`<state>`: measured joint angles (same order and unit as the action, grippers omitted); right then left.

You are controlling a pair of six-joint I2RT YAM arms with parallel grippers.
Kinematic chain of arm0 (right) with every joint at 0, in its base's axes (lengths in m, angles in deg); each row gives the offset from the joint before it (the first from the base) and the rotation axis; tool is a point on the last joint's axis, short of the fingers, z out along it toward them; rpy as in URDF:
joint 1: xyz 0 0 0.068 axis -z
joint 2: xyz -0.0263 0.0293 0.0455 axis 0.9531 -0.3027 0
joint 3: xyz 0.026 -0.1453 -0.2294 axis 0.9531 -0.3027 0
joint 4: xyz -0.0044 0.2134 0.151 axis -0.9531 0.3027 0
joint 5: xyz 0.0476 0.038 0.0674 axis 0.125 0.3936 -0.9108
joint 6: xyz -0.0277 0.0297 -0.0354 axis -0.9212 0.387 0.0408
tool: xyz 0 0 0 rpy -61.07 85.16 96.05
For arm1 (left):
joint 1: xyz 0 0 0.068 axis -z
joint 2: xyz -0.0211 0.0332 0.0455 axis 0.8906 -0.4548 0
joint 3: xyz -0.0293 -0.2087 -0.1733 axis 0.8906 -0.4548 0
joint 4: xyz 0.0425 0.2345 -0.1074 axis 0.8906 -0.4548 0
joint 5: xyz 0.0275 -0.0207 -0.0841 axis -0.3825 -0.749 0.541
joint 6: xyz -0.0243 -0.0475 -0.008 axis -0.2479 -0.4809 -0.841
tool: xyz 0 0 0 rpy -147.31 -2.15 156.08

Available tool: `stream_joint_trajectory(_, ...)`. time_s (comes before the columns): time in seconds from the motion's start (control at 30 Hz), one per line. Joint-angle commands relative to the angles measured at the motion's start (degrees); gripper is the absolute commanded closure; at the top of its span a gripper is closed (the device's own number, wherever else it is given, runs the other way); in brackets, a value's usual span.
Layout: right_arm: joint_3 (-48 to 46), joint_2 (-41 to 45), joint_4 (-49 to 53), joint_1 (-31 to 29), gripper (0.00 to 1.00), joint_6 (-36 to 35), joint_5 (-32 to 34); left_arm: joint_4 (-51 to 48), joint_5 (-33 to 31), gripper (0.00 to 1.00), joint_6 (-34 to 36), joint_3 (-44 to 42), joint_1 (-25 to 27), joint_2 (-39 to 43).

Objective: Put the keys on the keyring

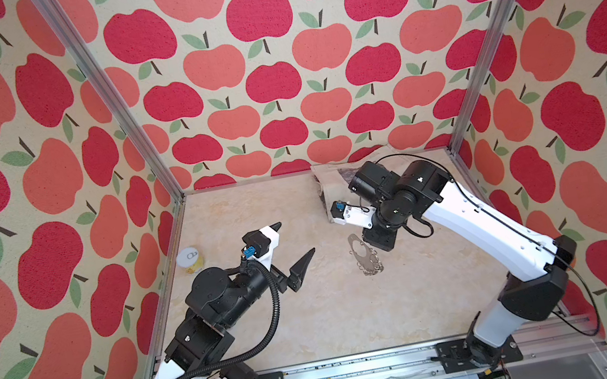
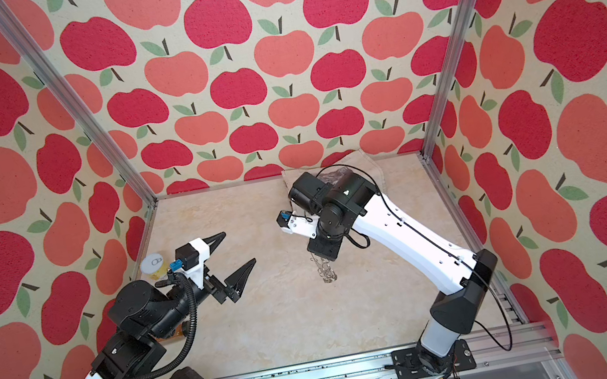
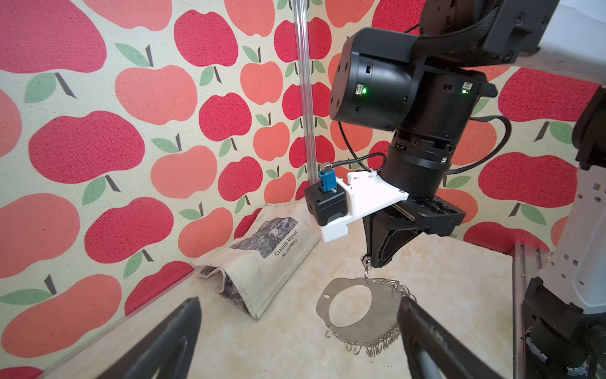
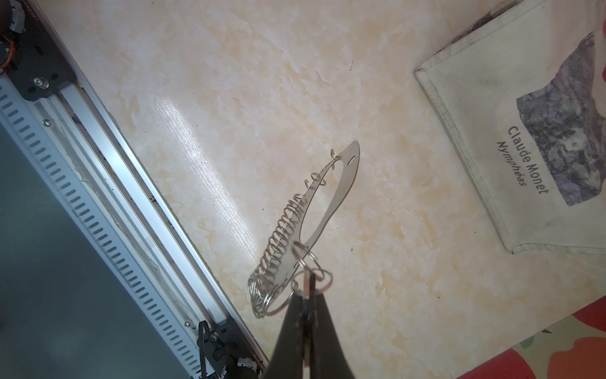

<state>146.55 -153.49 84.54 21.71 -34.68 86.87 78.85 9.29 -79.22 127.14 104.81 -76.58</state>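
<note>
The right gripper [image 4: 306, 297] pointed down over the marbled table [image 4: 410, 295]. Its 2 fingers were clamped together on 1 end of the keyring [image 3: 382, 320], at a small silver piece [image 4: 306, 285] (a ring or a key, too small to tell). The grey crescent plate hung tilted from that pinch, with its fringe of silver rings [image 4: 282, 229] along the outer edge. Its low end hung clear of the table. The left gripper [image 1: 297, 238] hovered well apart to the left of the plate, its 2 fingers spread wide around nothing. A yellow can [image 1: 190, 260] stood at the table's left edge. A canvas pouch [image 3: 262, 262] printed "Claude Monet Nymphéas" lay at the far edge, behind the right gripper.
</note>
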Motion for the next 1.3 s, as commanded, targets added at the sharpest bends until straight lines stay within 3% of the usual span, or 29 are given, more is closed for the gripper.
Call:
stream_joint_trajectory(0.0,2.67,-2.03,0.93,-0.69,1.00,1.78,-2.33,-1.17,-3.44,0.05,-1.56,-1.40,-0.12,1.64)
stream_joint_trajectory(0.57,23.95,-22.33,-3.01,-5.00,1.00,3.12,-15.10,-11.01,-9.85,0.04,-4.64,-2.37,-0.12,7.82)
stream_joint_trajectory(0.7,14.89,-21.17,-7.90,-3.38,1.00,5.00,-15.68,-13.33,-10.09,0.04,-4.85,-1.27,-0.05,7.36)
stream_joint_trajectory(1.03,-19.82,-10.15,-22.08,1.37,1.00,11.52,-19.83,-12.54,-8.74,0.04,-4.78,-2.12,-0.21,5.53)
stream_joint_trajectory(1.27,-32.63,-5.69,-26.50,2.63,1.00,15.34,-17.24,-11.95,-7.61,0.04,-4.95,-2.57,-0.21,3.39)
